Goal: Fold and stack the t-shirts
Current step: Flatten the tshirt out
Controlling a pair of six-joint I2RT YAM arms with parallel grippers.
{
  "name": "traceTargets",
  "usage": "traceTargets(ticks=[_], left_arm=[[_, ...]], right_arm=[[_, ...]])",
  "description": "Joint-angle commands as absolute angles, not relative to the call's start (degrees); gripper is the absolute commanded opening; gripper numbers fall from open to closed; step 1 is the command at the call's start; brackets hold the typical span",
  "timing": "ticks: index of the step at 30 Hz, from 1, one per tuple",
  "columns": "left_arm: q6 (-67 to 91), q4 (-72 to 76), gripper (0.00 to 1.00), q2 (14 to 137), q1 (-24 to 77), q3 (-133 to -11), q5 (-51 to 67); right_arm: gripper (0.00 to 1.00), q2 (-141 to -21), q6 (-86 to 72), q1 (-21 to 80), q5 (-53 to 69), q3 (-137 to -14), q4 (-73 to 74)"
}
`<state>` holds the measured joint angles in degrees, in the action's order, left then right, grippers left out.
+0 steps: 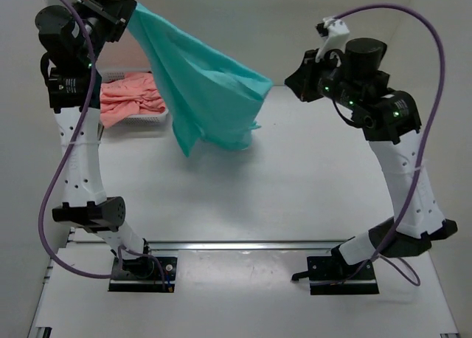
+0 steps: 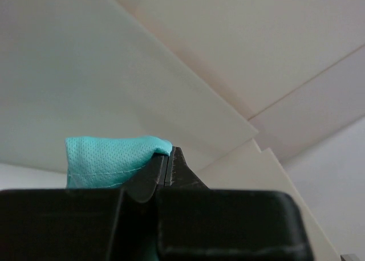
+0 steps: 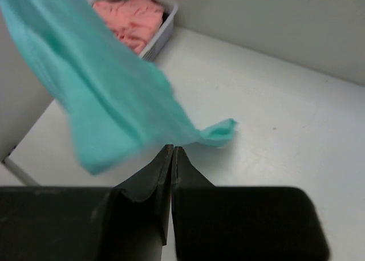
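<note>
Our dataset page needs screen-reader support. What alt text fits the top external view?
A teal t-shirt hangs over the table from the left claw, shut on its edge. Pink shirts lie in a white basket beside it.

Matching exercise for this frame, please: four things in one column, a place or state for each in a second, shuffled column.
1 teal t-shirt
2 salmon-pink t-shirts
3 left gripper
4 right gripper

A lying in the white basket
B shut, no cloth seen in it
C hanging above the table
D shut on the teal t-shirt

Pairs: 1-C, 2-A, 3-D, 4-B
</note>
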<state>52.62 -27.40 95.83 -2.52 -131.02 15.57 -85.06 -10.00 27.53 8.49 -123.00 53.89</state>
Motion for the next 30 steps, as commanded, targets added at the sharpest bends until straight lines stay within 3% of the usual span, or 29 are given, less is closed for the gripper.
traceTargets(ticks=[1,8,12,16,19,20,22,23,24,27,30], left_arm=[[53.69,-20.75,0.0,92.55,-2.98,-129.2,13.18],[53.7,-18.64,0.0,94.84,-3.42,-134.21,16.69],[55.37,-17.57,0.0,94.84,-3.52,-132.62,21.26],[55.37,-17.58,0.0,95.1,-1.94,-131.75,24.34],[55.55,-18.45,0.0,94.14,-0.62,-130.18,26.45],[55.37,-18.72,0.0,94.13,-0.79,-129.82,26.37],[55.54,-17.93,0.0,93.43,-0.62,-128.42,27.15],[55.72,-18.28,0.0,92.73,-0.79,-127.8,27.42],[55.98,-18.46,0.0,92.55,-1.05,-127.62,27.68],[55.64,-20.3,0.0,92.11,-0.88,-127.62,28.56],[55.64,-20.39,0.0,91.23,-0.62,-126.48,28.74]], right_arm=[[0.0,-79.37,-7.39,25.76,1.5,-124.19,47.9],[0.0,-78.66,-5.63,16.71,2.02,-128.31,43.86],[0.0,-79.1,-8.61,12.22,10.61,-126.66,43.24],[0.0,-80.32,-10.63,15.29,19.91,-120.25,44.56],[0.02,-83.3,-12.3,23.61,23.28,-114.45,44.74],[0.06,-84.97,-12.22,27.3,23.12,-114.35,44.56],[0.31,-87.35,-13.09,31.35,24.6,-111.89,42.12],[0.37,-89.02,-13.7,32.68,24.87,-111.45,40.36],[0.52,-89.64,-13.54,34.7,24.79,-111.71,39.91],[0.8,-96.04,-13.71,35.68,25.48,-114.68,35.51],[0.93,-101.49,-13.71,38.57,25.49,-118.99,32.44]])
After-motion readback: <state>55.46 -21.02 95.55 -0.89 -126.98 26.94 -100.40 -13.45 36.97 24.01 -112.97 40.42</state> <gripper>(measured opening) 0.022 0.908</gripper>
